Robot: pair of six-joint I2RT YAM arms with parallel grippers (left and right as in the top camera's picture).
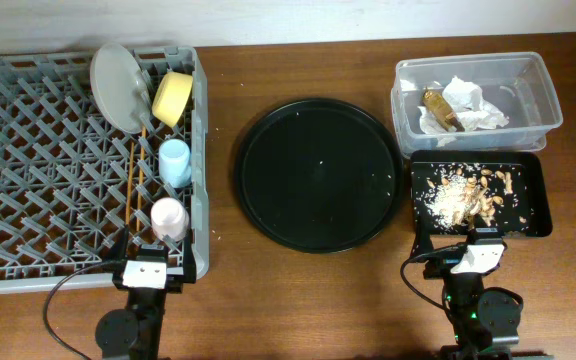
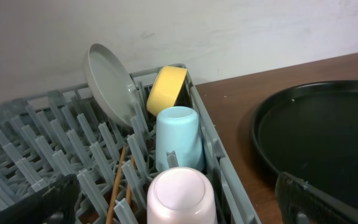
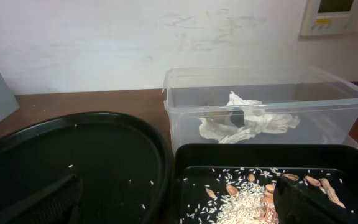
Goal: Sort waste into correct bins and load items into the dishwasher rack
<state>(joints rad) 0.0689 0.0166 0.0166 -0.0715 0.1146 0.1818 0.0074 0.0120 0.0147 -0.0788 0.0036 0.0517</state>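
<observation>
Brown wooden tabletop (image 1: 223, 120), pale wall behind. Left: grey dishwasher rack (image 1: 28, 150), loaded along its right side. From far to near it holds a grey-green plate (image 1: 118, 88) standing on edge and tilted, a yellow bowl (image 1: 173, 97) on its side just beside the plate, a light blue cup (image 1: 175, 162) upside down and a pink cup (image 1: 169, 217) upside down. Wooden chopsticks (image 1: 135, 180) lie among the pegs just left of the cups. Centre: large round black tray (image 1: 318, 175) with a few pale specks on it. Far right: clear tub (image 1: 543, 100) containing a crumpled white napkin (image 1: 468, 100) and a brown scrap (image 1: 440, 105), the two touching. Just in front of the tub: shallow black tray (image 1: 538, 200), with tan food scraps (image 1: 463, 195) and white grains heaped in its left half. Left gripper (image 1: 150, 266): at the rack's near right corner, near the pink cup, jaws spread wide, holding nothing. Right gripper (image 1: 463, 245): at the shallow black tray's near edge, jaws spread wide, holding nothing.
</observation>
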